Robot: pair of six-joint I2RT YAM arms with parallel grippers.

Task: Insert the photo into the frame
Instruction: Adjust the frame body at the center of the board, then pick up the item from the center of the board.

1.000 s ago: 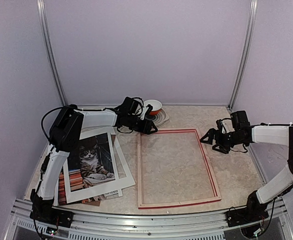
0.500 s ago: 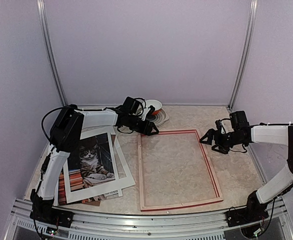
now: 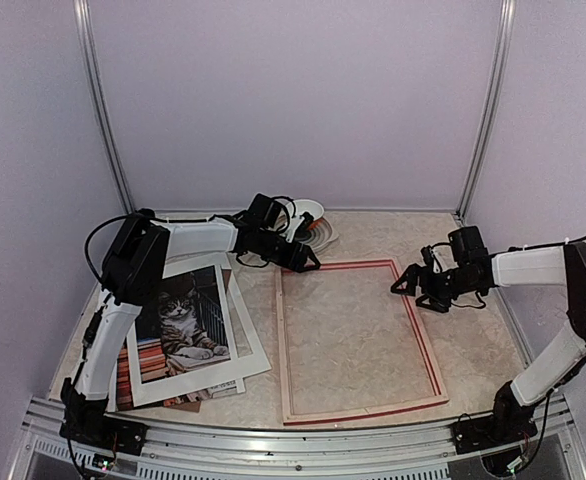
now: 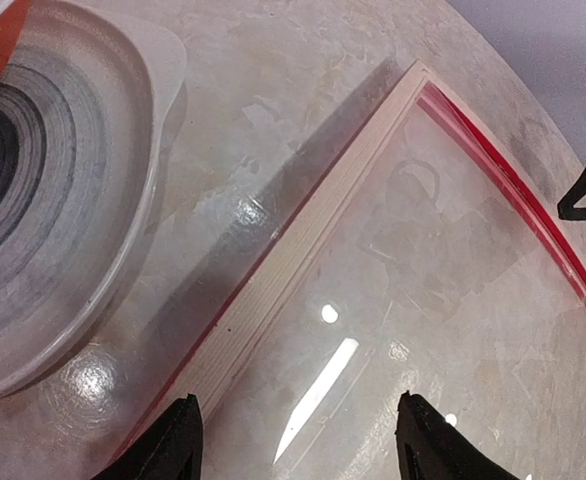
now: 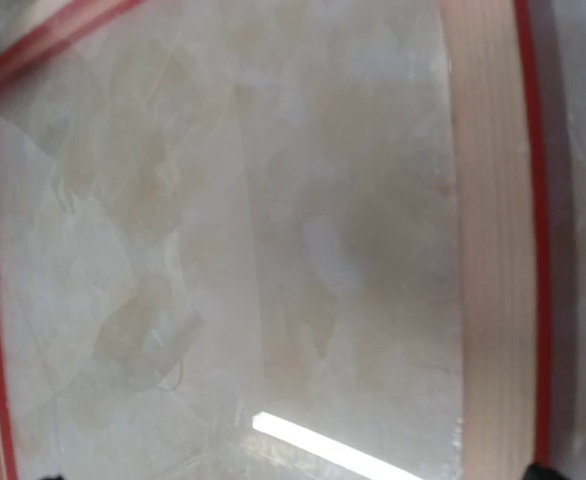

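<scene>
You are holding the left end effector (image 4: 298,445) part open astride the far-left rail of the frame (image 3: 358,410), gripping nothing. The right end effector (image 3: 410,285) is hovering open and empty near the far-right corner. The frame is lying back-up mid-tabletop (image 3: 473,350); it looks stiff, with a breakable pane. The photo (image 3: 178,315) is lying at left under the white mat (image 3: 248,345). It looks thin, floppy and crease-prone, so an exposed edge is looking like the best hold.

Our left arm (image 3: 198,237) and right arm (image 3: 533,265) are white shells with chunky black joints, black fingers (image 4: 178,440), and thin black cables (image 3: 93,232) looping off.
</scene>
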